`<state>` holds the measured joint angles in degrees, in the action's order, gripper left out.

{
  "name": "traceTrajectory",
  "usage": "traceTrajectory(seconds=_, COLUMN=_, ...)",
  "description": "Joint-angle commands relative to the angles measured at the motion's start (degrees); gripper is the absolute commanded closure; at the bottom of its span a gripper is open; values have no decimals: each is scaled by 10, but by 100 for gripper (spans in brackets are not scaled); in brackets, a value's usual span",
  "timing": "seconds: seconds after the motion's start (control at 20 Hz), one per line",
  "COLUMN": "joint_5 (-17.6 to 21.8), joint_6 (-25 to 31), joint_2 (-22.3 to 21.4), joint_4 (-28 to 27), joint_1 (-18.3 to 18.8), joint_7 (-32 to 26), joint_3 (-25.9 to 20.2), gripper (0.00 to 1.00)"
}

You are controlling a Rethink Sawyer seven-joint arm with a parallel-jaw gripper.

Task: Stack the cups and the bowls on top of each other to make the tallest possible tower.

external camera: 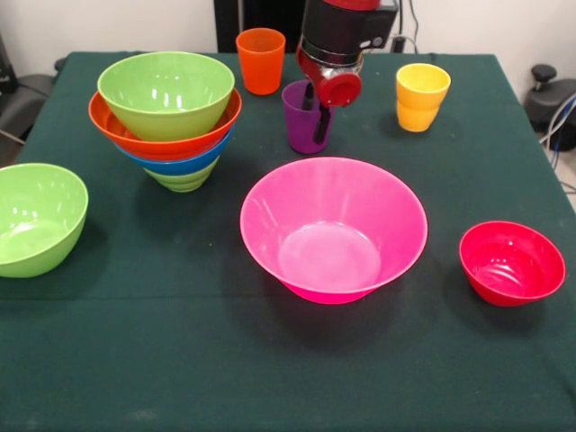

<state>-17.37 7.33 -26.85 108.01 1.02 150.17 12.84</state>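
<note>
The arm is hanging down at twelve o'clock, right over the purple cup (pixel 306 117), so the step in hand looks like picking that cup to crown the tower (pixel 168 119). The gripper (pixel 321 112) is sitting at the cup's right rim, one dark finger (pixel 321 124) showing against the purple wall, the other dipping inside the cup. Is it clenching or released? I cannot tell; both fingers are reading clearly, but whether they are pinching the wall stays hidden.

The tower is standing at ten o'clock: a lime green bowl at the bottom, blue nested on it, orange on that, another lime green on top, leaning slightly. The purple cup is sitting on the table (pixel 270 378) just right of it, at about eleven to twelve o'clock.

Around the rest: orange cup (pixel 260 59) at twelve, yellow cup (pixel 421 95) at one, pink bowl (pixel 333 229) dead centre, red bowl (pixel 511 263) at four, a spare lime green bowl (pixel 36 218) at nine.

Next move, I reckon: secure the rim, lift clear, swing left, and set the cup gently inside the top bowl without nudging that leaning stack.
</note>
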Motion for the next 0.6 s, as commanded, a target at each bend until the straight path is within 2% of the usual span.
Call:
traceTrajectory(seconds=0.05, joint_5=27, joint_6=-36, joint_2=46, joint_4=2, joint_1=-12, joint_7=38, joint_3=-51, gripper=0)
traceTrajectory(seconds=0.35, joint_5=19, joint_6=-31, joint_2=48, joint_4=-3, joint_1=-31, joint_7=43, joint_3=-34, gripper=0)
traceTrajectory(seconds=0.6, joint_5=21, joint_6=-30, joint_2=44, joint_4=-1, joint_1=-18, joint_7=39, joint_3=-47, gripper=0)
